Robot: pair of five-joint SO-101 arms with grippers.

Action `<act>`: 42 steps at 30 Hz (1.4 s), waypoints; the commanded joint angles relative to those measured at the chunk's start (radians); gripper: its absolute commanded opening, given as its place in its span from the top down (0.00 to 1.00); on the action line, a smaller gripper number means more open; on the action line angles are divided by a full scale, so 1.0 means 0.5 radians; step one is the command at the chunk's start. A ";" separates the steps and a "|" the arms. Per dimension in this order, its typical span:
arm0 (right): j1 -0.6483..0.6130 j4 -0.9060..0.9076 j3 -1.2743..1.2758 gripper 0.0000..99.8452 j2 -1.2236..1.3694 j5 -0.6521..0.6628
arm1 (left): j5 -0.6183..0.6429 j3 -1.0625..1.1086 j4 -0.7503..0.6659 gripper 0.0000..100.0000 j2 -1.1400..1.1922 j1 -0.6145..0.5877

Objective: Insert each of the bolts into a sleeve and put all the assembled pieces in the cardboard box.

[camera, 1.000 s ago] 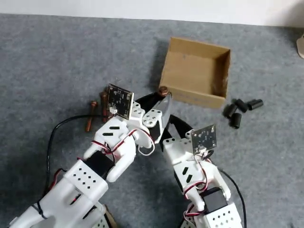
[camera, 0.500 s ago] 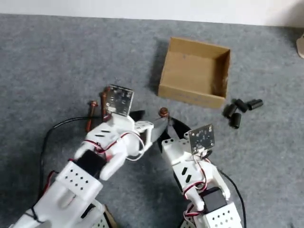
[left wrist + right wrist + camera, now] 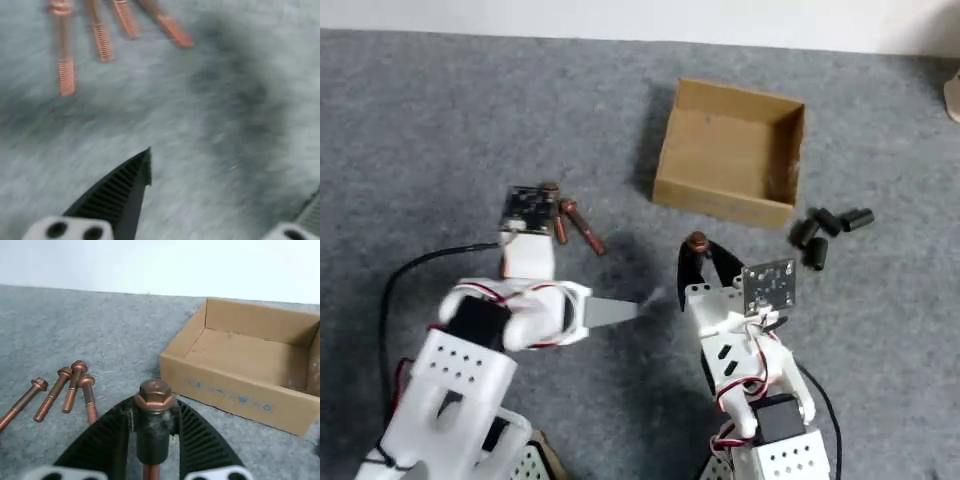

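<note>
My right gripper (image 3: 698, 262) (image 3: 155, 409) is shut on a copper bolt (image 3: 155, 395) that stands upright in a black sleeve (image 3: 152, 437), in front of the cardboard box (image 3: 730, 150) (image 3: 235, 390). The box looks empty. My left gripper (image 3: 638, 302) (image 3: 225, 192) is open with nothing in it, low over the grey carpet to the left of the right gripper. Several loose bolts (image 3: 580, 228) (image 3: 100, 40) (image 3: 70, 387) lie beyond the left arm. Several loose black sleeves (image 3: 825, 230) lie to the right of the box.
Grey carpet (image 3: 440, 120) covers the table. A black cable (image 3: 410, 275) loops on the carpet beside the left arm. Open carpet lies between the two grippers and the box's front wall.
The left gripper let go of the bolt, opened and swung back to the left. The right gripper now holds the bolt in its sleeve and has shifted slightly right.
</note>
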 commanded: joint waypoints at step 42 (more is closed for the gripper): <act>0.799 -0.315 -2.751 1.00 3.349 0.224 | -0.009 0.664 -0.740 0.54 -0.017 -0.244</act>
